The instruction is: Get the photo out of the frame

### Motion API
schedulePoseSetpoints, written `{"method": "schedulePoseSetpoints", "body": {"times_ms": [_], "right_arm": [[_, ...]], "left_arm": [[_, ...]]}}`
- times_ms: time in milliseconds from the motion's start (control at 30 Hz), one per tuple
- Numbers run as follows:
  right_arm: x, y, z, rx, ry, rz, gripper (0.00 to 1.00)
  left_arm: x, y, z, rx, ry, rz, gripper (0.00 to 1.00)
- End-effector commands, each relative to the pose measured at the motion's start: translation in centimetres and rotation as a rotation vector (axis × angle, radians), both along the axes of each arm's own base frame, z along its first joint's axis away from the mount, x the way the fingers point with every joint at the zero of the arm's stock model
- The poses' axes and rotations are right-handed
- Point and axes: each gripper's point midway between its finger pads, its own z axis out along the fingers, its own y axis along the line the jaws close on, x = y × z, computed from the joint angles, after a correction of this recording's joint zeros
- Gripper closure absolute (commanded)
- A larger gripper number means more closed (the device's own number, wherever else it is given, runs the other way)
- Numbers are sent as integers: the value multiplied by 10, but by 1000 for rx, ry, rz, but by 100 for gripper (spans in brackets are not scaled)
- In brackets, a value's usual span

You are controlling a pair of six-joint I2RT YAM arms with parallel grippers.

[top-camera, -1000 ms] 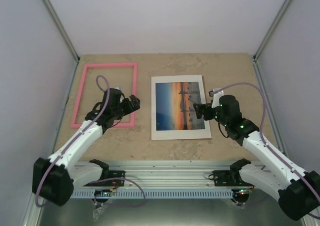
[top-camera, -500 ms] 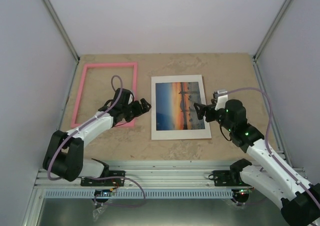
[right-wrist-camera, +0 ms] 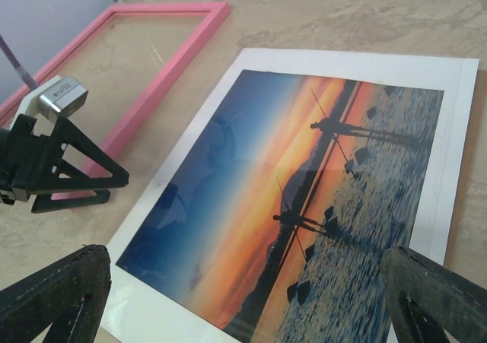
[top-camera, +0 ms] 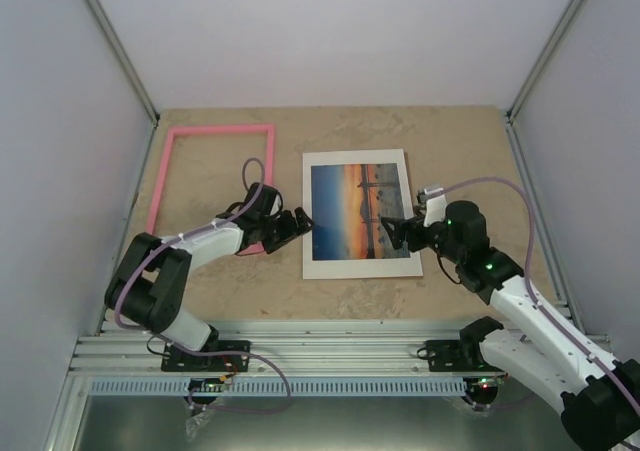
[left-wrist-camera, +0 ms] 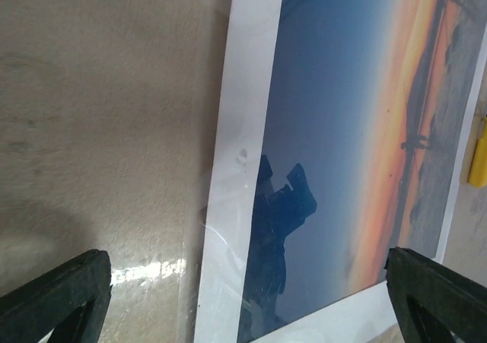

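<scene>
Frame: the pink frame [top-camera: 220, 130] lies flat at the far left of the table [top-camera: 460, 141]; you can see bare tabletop through its opening, so nothing sits inside it
Photo: the photo [top-camera: 360, 211] lies face up at the middle of the table, inside its white mat border [top-camera: 355, 267], just beside the frame and clear of it
Surface: the print is glossy and mirrors the fingers above it; in the left wrist view a faint clear edge shows past the mat, but you cannot tell whether a pane lies on top
Left gripper: your left gripper [top-camera: 295, 221] is spread wide and empty, low over the near left edge of the mat, between frame and photo
Right gripper: your right gripper [top-camera: 393, 229] is also spread wide and empty, over the near right part of the print
Done: judging from how things lie, the main step is not finished yet, though photo and frame are apart
Left: at most you would lift the print free of the mat, if that counts; first bring both grippers in to grasp the photo
Risk: a flat sheet gives the fingers little edge to catch
</scene>
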Motion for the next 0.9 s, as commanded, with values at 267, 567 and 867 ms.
{"method": "schedulePoseSetpoints", "body": {"times_ms": [267,567,867], "right_arm": [[4,7,-31,-32,75,28,5],[9,16,-35,-19,97,55,5],[4,16,-38,-37,94,78,6]], "left_arm": [[-5,-30,-12,-115,80,-114,0],[-8,-39,-11,-186,115,-118,0],[-7,-36,1,-183,85,-110,1]]}}
